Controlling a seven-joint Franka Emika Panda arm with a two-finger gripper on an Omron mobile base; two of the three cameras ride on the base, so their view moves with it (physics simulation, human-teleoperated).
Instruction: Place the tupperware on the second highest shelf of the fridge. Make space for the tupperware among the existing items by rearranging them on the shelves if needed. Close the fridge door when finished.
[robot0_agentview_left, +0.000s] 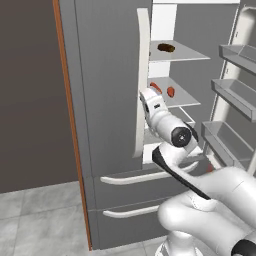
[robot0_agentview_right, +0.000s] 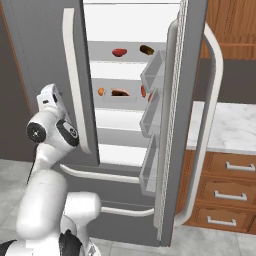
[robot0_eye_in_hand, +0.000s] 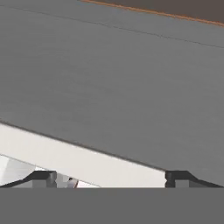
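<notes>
The fridge (robot0_agentview_left: 105, 100) has its left door closed and its right door (robot0_agentview_right: 189, 100) swung open. On the second highest shelf (robot0_agentview_right: 112, 103) lies the tupperware (robot0_agentview_right: 120, 96), a pale tray with a dark brown piece in it. An orange-red lump (robot0_agentview_right: 101, 91) sits to its left and a red one (robot0_agentview_right: 143, 91) to its right. The top shelf (robot0_agentview_left: 190, 55) carries a red lump (robot0_agentview_right: 119, 52) and a dark brown lump (robot0_agentview_left: 166, 47). My gripper (robot0_agentview_left: 145, 96) is outside the fridge, close to the closed left door's pale handle (robot0_agentview_left: 142, 60). Its fingertips (robot0_eye_in_hand: 43, 177) are spread wide, open and empty.
Grey bins (robot0_agentview_left: 235, 90) line the inside of the open right door. Two drawers with horizontal handles (robot0_agentview_left: 135, 177) sit below. Wooden cabinets and a marble counter (robot0_agentview_right: 230, 125) stand right of the open door. An orange-edged dark wall (robot0_agentview_left: 30, 90) is on the left.
</notes>
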